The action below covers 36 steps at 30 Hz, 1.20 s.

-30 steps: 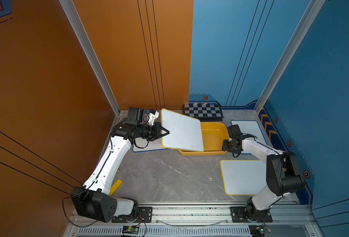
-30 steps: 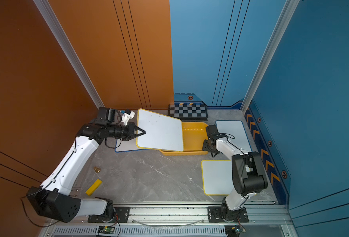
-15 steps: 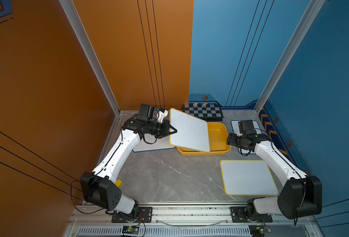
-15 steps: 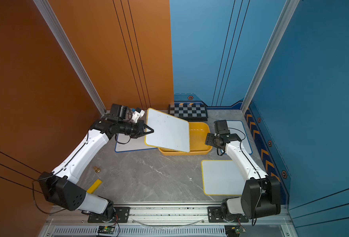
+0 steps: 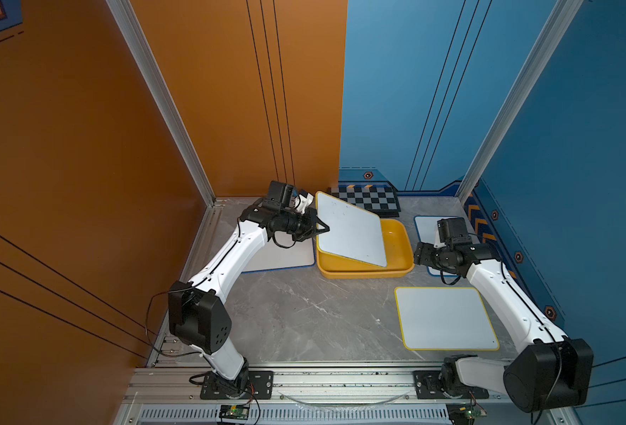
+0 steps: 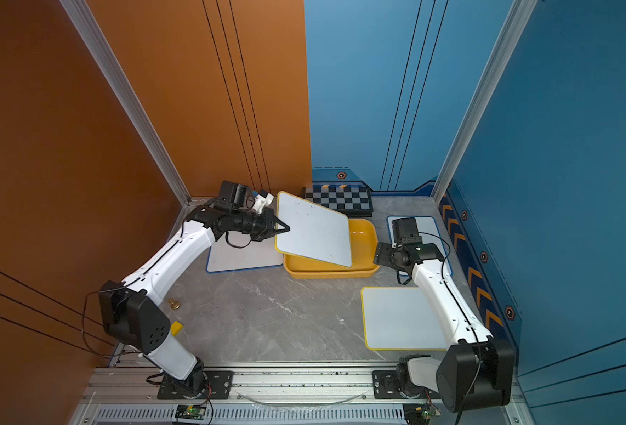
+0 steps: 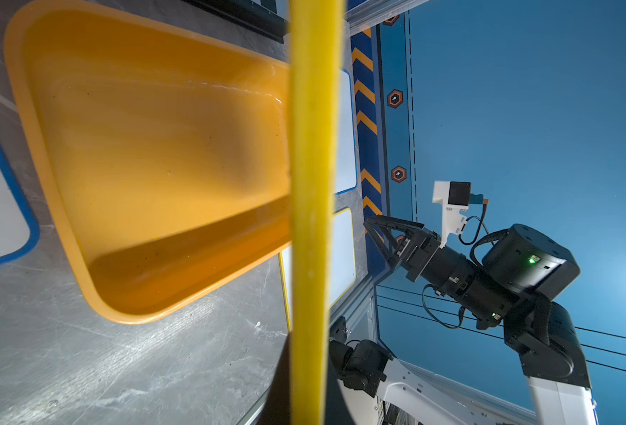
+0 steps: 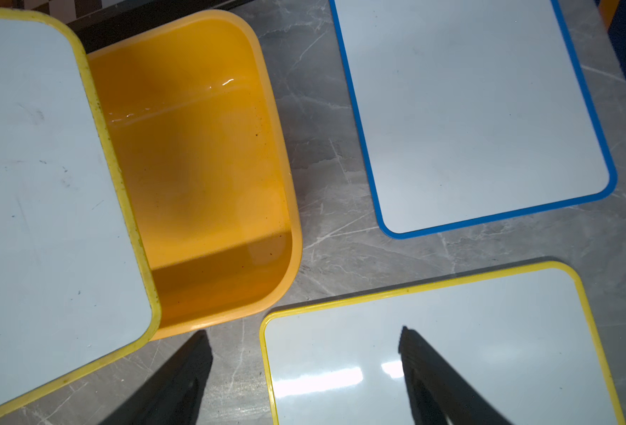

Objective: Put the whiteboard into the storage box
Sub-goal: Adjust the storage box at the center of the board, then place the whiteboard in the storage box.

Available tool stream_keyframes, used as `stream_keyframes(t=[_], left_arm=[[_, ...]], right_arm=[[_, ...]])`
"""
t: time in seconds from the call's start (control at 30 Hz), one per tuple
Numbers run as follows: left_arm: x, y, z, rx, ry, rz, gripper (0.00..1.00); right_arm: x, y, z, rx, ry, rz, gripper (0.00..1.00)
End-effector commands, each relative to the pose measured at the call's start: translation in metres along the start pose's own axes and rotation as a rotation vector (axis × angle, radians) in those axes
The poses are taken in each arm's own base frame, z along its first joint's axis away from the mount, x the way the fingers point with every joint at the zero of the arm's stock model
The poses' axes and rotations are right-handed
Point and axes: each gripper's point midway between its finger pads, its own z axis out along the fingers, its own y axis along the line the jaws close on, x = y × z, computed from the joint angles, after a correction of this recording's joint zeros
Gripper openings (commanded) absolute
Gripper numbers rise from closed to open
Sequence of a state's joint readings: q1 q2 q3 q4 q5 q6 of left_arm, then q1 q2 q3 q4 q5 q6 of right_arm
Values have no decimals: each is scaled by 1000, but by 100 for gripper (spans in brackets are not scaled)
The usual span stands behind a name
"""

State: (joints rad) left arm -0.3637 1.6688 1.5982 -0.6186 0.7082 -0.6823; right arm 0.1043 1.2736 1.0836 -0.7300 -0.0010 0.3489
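Lowering the whiteboard point(image 5: 348, 230) into the box point(image 5: 363, 274) looks like the step in hand. The left gripper point(image 5: 322, 230) is clamped tight on the board's edge nearest its own arm. The board hangs slanted over the box, high at the gripper and low toward the right arm. It covers most of the box and leaves only the right end bare. I can't tell whether the low edge touches the box.

The board is face up, and its long axis seems to run from the gripper across toward the right arm, about in line with the box's length. In the right wrist view its low near corner point(image 8: 146, 327) looks to overhang the box's near rim.

The right gripper point(image 5: 417, 254) stands wide open with nothing in it, just beside the box's right end.

The next move, I'd say, calls for squaring the board to the box so that corner clears the rim. Then lay it flat and let go — the fit looks snug.
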Motion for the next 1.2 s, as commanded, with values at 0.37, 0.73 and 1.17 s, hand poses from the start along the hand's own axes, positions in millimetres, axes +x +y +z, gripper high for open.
stream_keyframes(t=[0.37,0.73,1.17], left_arm=[[-19,-30,34,112,28,48,0],[-18,-16,55,103,73,17,0],[-14,-4,82,91,113,-13,0]], right_arm=[[16,-13,-11,20,31,-22,85],[20,-13,-5,21,56,-5,86],[24,-14,-1,24,74,6,87]])
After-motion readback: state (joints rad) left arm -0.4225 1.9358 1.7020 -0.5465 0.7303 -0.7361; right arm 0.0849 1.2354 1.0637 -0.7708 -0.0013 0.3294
